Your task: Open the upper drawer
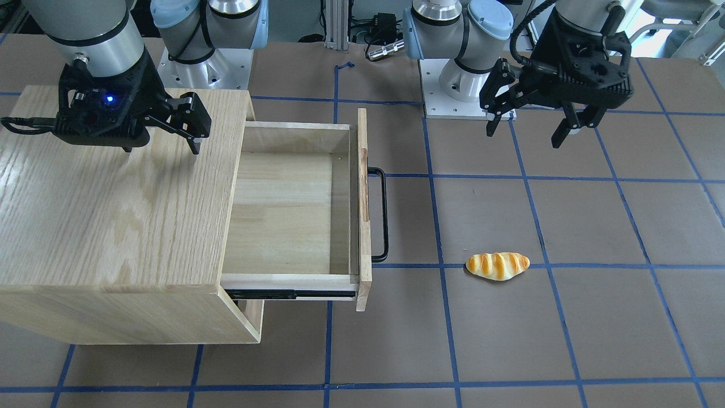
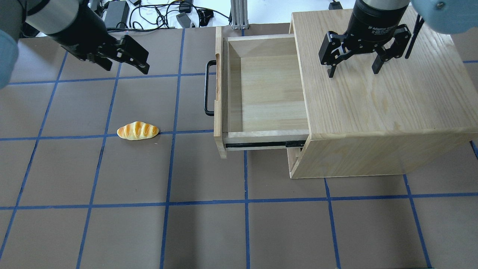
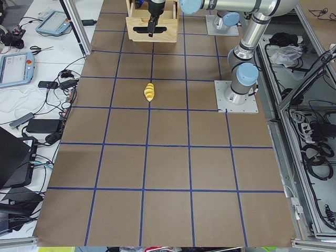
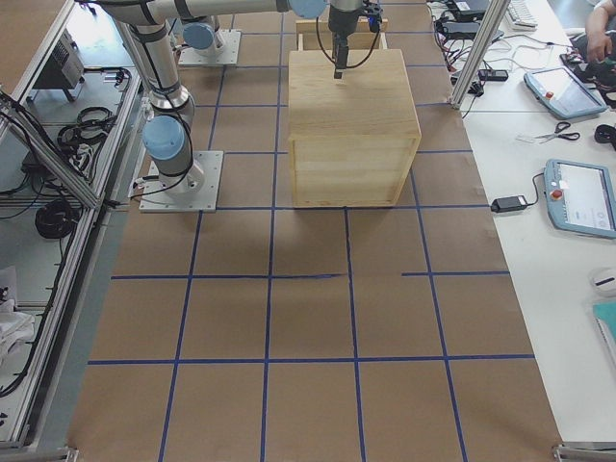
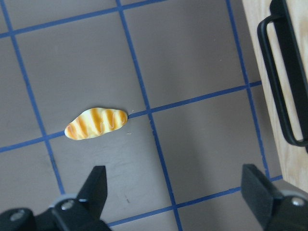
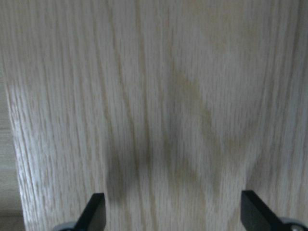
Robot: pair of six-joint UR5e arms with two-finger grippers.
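1. Upper drawer (image 2: 261,97): light oak front, pale wood box, black bar handle (image 2: 206,87); pulled out of the cabinet (image 2: 373,112) toward 9 o'clock in the overhead view.
2. Left end effector (image 2: 126,67): spread, above the table (image 2: 112,168).
3. Right end effector (image 2: 353,73): spread, over the cabinet top.

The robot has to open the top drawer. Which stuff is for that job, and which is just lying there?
For the job:
- upper drawer, already pulled out
- its black handle
- left gripper, open, well away from the handle
- right gripper, open, over the cabinet

Just lying about:
- bread roll, apart from the drawer
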